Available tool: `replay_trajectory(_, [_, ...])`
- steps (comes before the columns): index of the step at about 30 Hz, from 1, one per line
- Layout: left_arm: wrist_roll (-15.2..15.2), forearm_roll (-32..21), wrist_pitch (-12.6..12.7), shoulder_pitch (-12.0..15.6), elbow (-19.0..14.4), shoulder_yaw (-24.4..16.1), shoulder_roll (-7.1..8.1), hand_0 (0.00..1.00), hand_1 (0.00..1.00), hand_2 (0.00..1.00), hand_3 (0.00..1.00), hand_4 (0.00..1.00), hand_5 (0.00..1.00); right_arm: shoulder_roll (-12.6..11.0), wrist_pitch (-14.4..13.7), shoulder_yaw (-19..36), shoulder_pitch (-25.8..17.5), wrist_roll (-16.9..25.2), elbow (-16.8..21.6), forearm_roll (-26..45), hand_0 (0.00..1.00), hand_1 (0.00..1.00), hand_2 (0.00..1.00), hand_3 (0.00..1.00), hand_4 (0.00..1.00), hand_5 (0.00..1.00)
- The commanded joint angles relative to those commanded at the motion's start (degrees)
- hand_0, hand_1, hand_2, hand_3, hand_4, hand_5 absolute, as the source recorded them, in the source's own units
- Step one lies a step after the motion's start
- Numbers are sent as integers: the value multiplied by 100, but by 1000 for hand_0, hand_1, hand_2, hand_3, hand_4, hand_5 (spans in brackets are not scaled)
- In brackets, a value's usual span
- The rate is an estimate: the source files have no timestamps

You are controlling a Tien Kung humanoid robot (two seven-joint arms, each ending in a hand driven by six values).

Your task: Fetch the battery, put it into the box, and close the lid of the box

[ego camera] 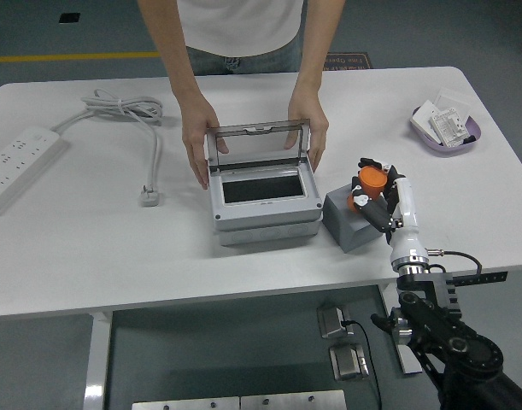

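Bench (90, 248): white, viewed from above, near edge toward the bottom of the picture
Box (265, 207): grey, at mid-bench, lid (259, 143) raised upright at its far side, dark interior exposed
Person: standing at the far side, one hand (198, 137) on the box's left side at the lid, other hand (310, 128) on its right side at the lid
Battery (372, 183): orange cylinder, at the top of a grey holder block (350, 220) just right of the box
Right robot hand (378, 195): black fingers curled around the battery, white forearm (406, 231) running back toward the bench's near edge
Power strip (17, 161): white, at the left edge, cable (128, 111) coiled beyond it, plug (149, 196) lying loose left of the box
Tray (447, 128): purple, far right of the bench, holding small white packets
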Motion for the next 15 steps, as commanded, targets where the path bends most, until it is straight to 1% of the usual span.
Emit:
replay_trajectory(7, [-10,14,-4,0,0,-18,-2,666,682,668,735,816,266,-19,-15,35,40,-70,93,-109,782,668,580,454,177,2])
replay_trajectory(15, [-12,14,-4,8,0,-10,-4,667,682,668,734,815,267,-27,-13,59,51,-101,94,-143,773,662,579,448,173,2])
